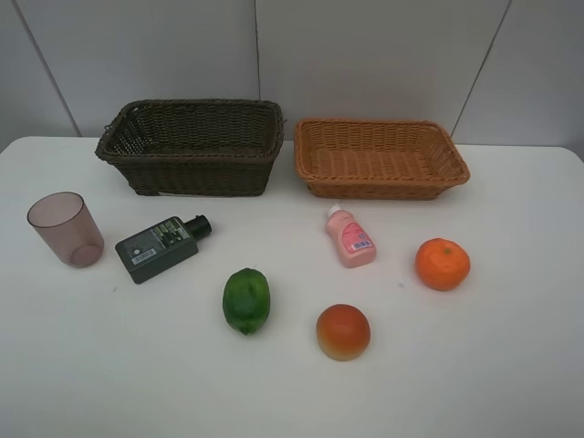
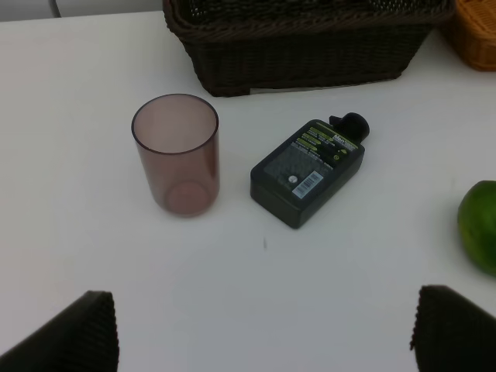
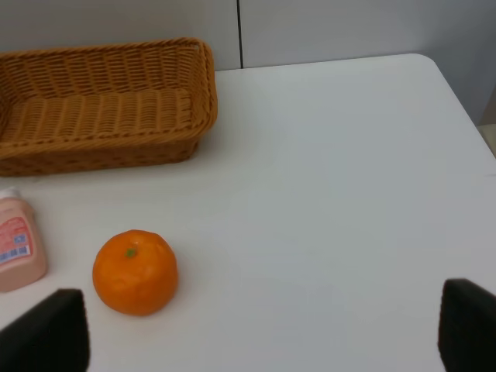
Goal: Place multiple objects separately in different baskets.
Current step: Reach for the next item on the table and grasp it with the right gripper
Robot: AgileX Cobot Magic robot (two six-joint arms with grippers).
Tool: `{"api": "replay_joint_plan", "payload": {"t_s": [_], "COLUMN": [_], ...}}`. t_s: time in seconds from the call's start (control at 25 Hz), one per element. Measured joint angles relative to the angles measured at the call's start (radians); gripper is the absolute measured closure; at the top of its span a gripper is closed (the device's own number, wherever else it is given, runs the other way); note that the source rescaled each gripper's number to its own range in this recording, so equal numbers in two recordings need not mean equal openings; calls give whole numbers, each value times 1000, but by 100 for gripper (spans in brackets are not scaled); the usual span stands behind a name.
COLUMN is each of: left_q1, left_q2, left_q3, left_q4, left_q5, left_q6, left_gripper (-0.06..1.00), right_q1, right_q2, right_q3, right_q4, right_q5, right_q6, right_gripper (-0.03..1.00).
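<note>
**Nothing sorted yet**

Left and right jaws are wide open, holding nothing. Dark basket (image 1: 201,173) and tan basket (image 1: 383,187) sit at 12 o'clock, cup (image 1: 66,228) at 9, tangerine (image 1: 443,264) at 3. The tangerine may roll; grab its middle. The cup looks light. Green bottle (image 1: 162,246) and pink bottle (image 1: 350,237) labels are too small to read.

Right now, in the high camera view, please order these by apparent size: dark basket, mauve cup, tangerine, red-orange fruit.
1. dark basket
2. mauve cup
3. tangerine and red-orange fruit: they look about equal, so I leave them unranked.
</note>
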Motion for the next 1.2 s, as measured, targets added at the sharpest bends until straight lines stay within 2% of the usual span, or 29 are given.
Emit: {"api": "replay_joint_plan", "payload": {"t_s": [1.2], "left_q1": [11], "left_q2": [0], "left_q3": [0], "left_q4": [0], "left_q5": [0], "left_q6": [0], "left_gripper": [-4], "right_q1": [0], "right_q2": [0], "right_q3": [0], "right_q4": [0], "right_q5": [0], "right_q6": [0], "right_gripper": [3]}}
